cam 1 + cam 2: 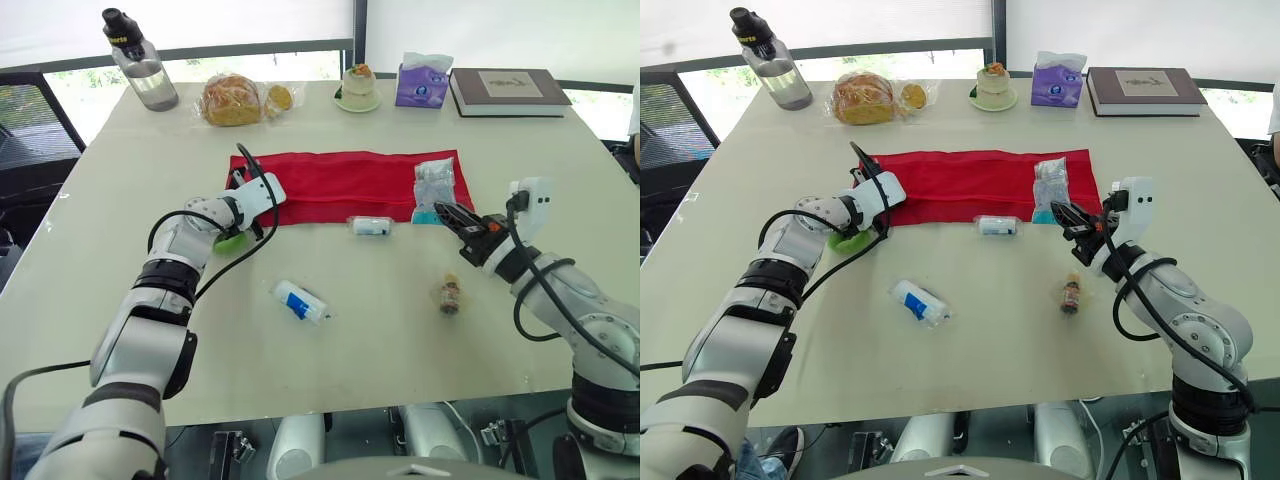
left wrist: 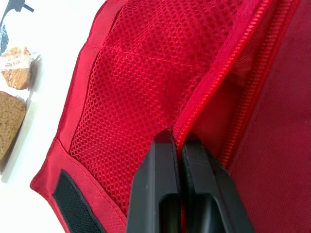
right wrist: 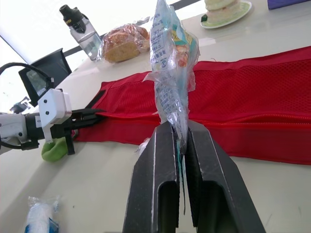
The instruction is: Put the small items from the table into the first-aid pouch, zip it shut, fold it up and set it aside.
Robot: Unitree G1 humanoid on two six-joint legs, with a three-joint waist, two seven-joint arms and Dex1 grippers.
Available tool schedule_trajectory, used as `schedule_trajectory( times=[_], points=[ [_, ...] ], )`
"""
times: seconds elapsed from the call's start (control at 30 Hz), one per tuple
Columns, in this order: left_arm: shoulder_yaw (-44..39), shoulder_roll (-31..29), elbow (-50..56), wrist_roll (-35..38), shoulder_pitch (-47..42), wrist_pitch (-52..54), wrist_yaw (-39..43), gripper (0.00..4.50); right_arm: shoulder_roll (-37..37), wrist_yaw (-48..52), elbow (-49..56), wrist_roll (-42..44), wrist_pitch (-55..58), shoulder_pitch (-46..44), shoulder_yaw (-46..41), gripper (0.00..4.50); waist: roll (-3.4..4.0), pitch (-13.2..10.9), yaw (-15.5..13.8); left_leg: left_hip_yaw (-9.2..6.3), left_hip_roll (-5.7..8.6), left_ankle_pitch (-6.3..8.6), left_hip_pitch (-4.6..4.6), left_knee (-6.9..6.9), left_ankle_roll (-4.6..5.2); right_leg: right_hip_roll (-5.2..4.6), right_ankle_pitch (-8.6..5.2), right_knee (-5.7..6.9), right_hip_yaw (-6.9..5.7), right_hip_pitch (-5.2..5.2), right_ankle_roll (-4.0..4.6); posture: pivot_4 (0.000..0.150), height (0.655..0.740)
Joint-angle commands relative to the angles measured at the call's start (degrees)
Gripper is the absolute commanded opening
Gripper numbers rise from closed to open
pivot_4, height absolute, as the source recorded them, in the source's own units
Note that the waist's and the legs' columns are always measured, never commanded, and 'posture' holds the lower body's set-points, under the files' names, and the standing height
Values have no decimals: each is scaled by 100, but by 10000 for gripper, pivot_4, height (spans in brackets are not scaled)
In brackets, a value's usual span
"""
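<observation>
Far across from me I see a row of things. On my left stands a water bottle [image 1: 140, 65] with a black cap. Next lies bread [image 1: 232, 100] in a clear bag. Then come a little cake [image 1: 357, 78] on a green plate [image 1: 357, 104], a purple tissue pack [image 1: 423, 84] and a dark book [image 1: 508, 92].

**Near side open, far edge crowded**

Bare bench [image 1: 400, 360] lies at 6 o'clock of the pouch [image 1: 340, 185], broken by a bandage roll [image 1: 371, 226], a blue-white roll [image 1: 300, 301] and a vial [image 1: 449, 296]. At 12 o'clock, bottle [image 1: 140, 65], bread [image 1: 232, 100], cake [image 1: 357, 88], tissues [image 1: 423, 82] and book [image 1: 508, 90] line the edge.
</observation>
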State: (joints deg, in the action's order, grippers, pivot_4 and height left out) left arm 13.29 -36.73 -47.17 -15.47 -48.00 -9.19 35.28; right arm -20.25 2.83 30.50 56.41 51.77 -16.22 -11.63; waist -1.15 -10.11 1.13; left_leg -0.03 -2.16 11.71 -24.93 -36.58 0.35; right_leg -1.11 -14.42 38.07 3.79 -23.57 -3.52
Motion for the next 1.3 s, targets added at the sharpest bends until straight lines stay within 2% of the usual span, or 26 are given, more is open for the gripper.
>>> schedule_trajectory(
  times=[0.03, 0.2, 0.37, 0.5, 0.8, 1.03, 1.3],
  points=[
    [-218, -70, 677, 176, 221, 106, 110, 460, 7, 70, 182, -25, -168, -11, 5, 0, 0, 0, 0, 0, 0, 0, 0, 0, 0, 0, 0, 0, 0, 0, 0, 1500, 7400],
    [-195, 102, 1697, 287, 610, 480, 447, 460, 9, 136, 132, -41, -191, -25, 34, 0, 0, 0, -38, -1, 0, 0, 0, -1, 0, -1, 0, 1, -1, 1, 0, 1500, 7400],
    [-7, 596, 2327, 381, 661, 919, 772, 460, 27, 169, 55, 79, -50, -12, 88, 0, 0, 0, -48, -9, 2, 0, -11, -23, 0, 0, 0, 5, -4, 3, 0, 1500, 7400],
    [168, 898, 2137, 227, 430, 895, 828, 460, 115, 26, -74, 276, 151, -52, 130, 0, 0, 0, -29, -12, 3, 0, -15, -44, 0, 4, 1, 13, -2, 6, -2, 1500, 7400],
    [385, 1486, 1231, 118, -261, 823, 711, 460, 795, -748, -805, 788, 758, -399, 303, 0, -1, 0, -2, -20, 3, -1, -8, -68, 1, 13, 0, 59, 1, 3, -1, 1500, 7400],
    [280, 1640, 992, 237, -402, 946, 712, 460, 1435, -1135, -1582, 1106, 978, -735, 237, 0, -1, 0, -4, -22, 3, 0, -9, -67, 1, 13, 0, 69, -1, -1, -1, 1500, 7400],
    [125, 1728, 1038, 348, -423, 1111, 620, 460, 1762, -1508, -2468, 1443, 1318, -1105, 59, 0, -1, 0, 1, -23, 3, 0, -10, -71, 1, 13, 0, 71, -1, -1, -1, 1500, 7400]
  ],
)
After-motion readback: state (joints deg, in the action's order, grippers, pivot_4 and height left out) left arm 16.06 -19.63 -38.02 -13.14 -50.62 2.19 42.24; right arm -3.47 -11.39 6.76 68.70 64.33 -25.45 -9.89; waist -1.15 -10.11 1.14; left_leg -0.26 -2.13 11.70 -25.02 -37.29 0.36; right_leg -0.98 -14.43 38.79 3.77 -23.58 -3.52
